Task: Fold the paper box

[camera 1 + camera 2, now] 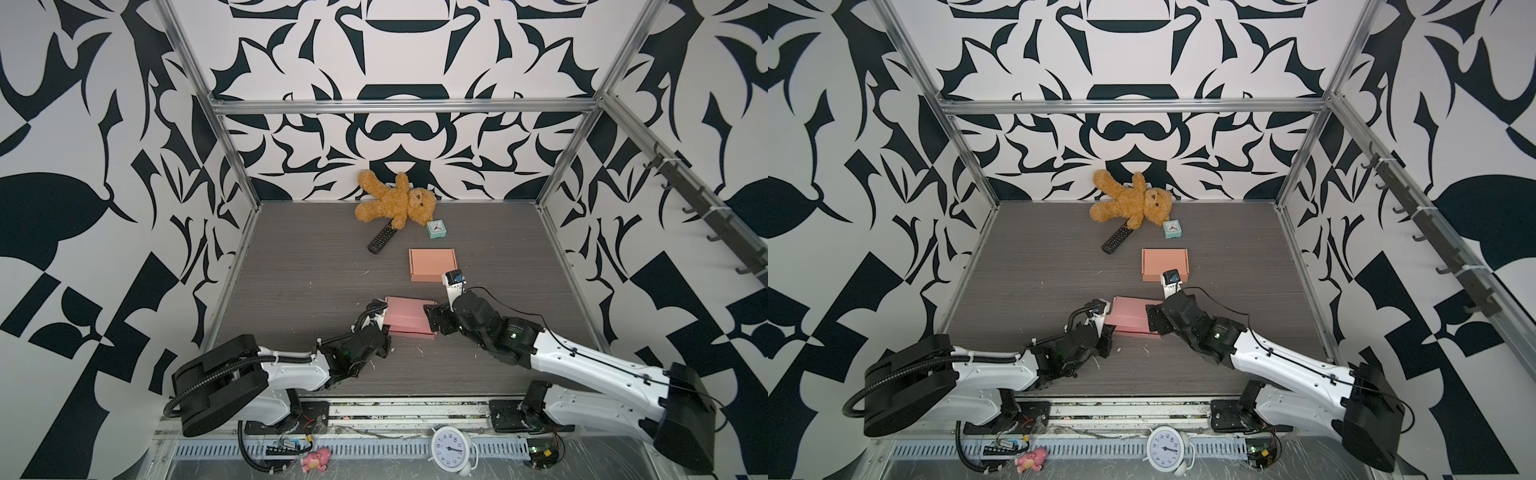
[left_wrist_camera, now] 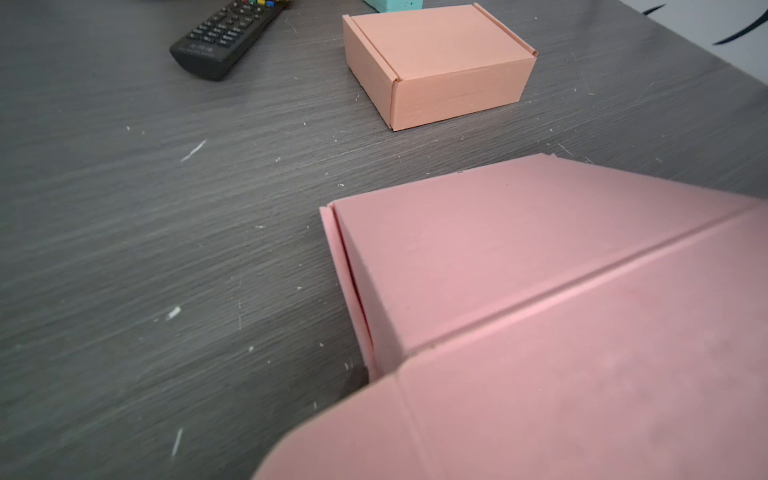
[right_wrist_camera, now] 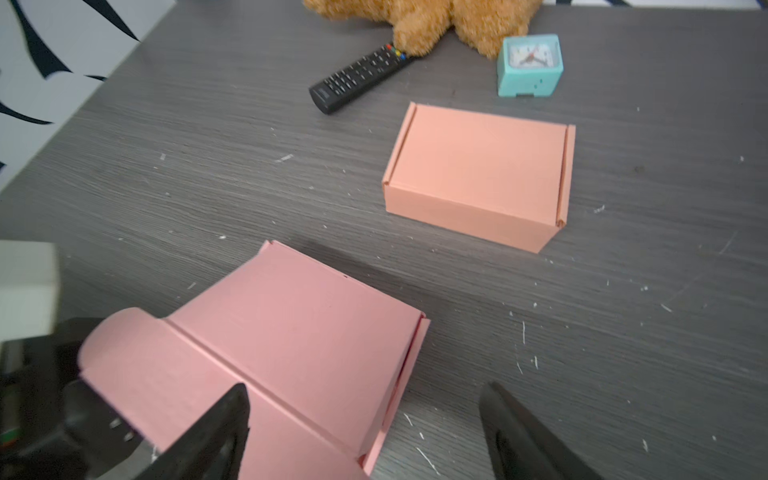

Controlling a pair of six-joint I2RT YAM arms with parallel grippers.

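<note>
Near centre: paper box (image 1: 409, 316), dusty pink, plain. Farther, slightly right: second box (image 1: 432, 264), peach-orange, plain. Far edge: teddy bear (image 1: 395, 203), golden-brown; remote (image 1: 381, 239), black with small coloured buttons; small clock (image 1: 436, 229), mint-teal with a white face. Table (image 1: 299, 270): dark grey wood grain, white flecks. Walls (image 1: 83, 166): white, bold black abstract shapes. Left arm (image 1: 291, 368), right arm (image 1: 582, 357): white shells, black joints.

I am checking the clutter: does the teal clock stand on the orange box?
No, in the right wrist view the teal clock stands on the table, apart from the orange box.
</note>
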